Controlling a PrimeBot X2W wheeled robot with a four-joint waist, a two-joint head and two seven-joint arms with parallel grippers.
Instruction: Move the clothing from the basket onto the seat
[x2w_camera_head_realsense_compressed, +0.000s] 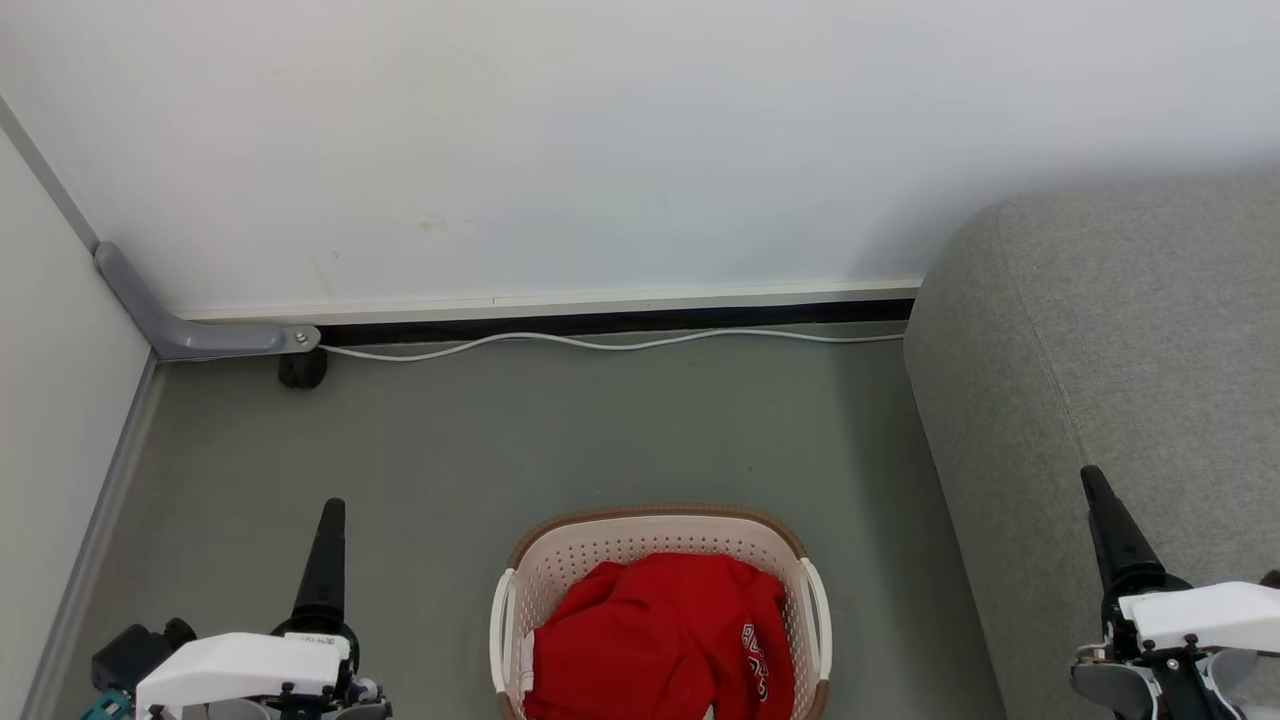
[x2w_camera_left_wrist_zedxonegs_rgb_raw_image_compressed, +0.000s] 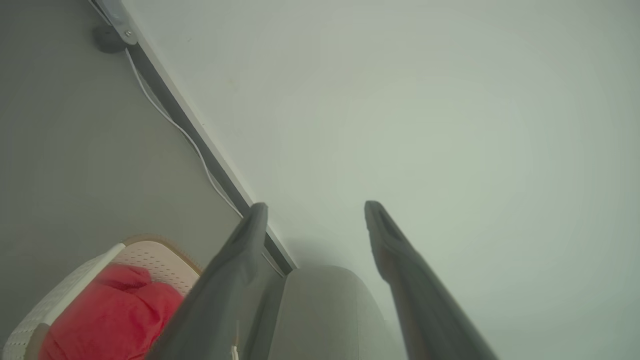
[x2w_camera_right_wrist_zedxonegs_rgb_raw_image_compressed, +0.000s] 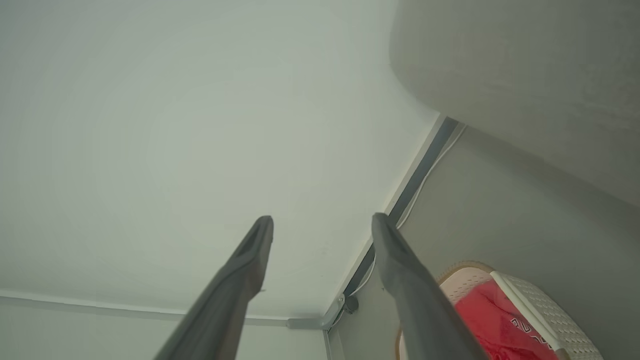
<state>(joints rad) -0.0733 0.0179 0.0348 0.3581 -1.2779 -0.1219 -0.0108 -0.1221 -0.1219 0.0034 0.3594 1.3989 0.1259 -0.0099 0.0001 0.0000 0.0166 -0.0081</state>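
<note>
The cream basket (x2w_camera_head_realsense_compressed: 600, 545) with a brown rim stands on the floor at the bottom centre of the head view. Inside it, the red clothing (x2w_camera_head_realsense_compressed: 650, 640) lies bunched, with white lettering on its right side. The grey seat (x2w_camera_head_realsense_compressed: 1120, 350) rises at the right, near the basket. My left gripper (x2w_camera_head_realsense_compressed: 330, 520) hovers left of the basket and is open, fingers apart with nothing between them (x2w_camera_left_wrist_zedxonegs_rgb_raw_image_compressed: 315, 205). My right gripper (x2w_camera_head_realsense_compressed: 1097, 485) is over the seat's left side, open and empty too (x2w_camera_right_wrist_zedxonegs_rgb_raw_image_compressed: 322, 218). Both wrist views catch the basket (x2w_camera_left_wrist_zedxonegs_rgb_raw_image_compressed: 150, 255) (x2w_camera_right_wrist_zedxonegs_rgb_raw_image_compressed: 545, 310), the clothing (x2w_camera_left_wrist_zedxonegs_rgb_raw_image_compressed: 110, 310) (x2w_camera_right_wrist_zedxonegs_rgb_raw_image_compressed: 500, 320) and the seat (x2w_camera_left_wrist_zedxonegs_rgb_raw_image_compressed: 325, 310) (x2w_camera_right_wrist_zedxonegs_rgb_raw_image_compressed: 525, 75).
A white wall runs along the back, with a white cable (x2w_camera_head_realsense_compressed: 600, 343) lying at its foot. A grey support foot and a small black caster wheel (x2w_camera_head_realsense_compressed: 302, 370) sit in the left corner. Grey floor (x2w_camera_head_realsense_compressed: 600, 430) stretches between the wall, the basket and the seat.
</note>
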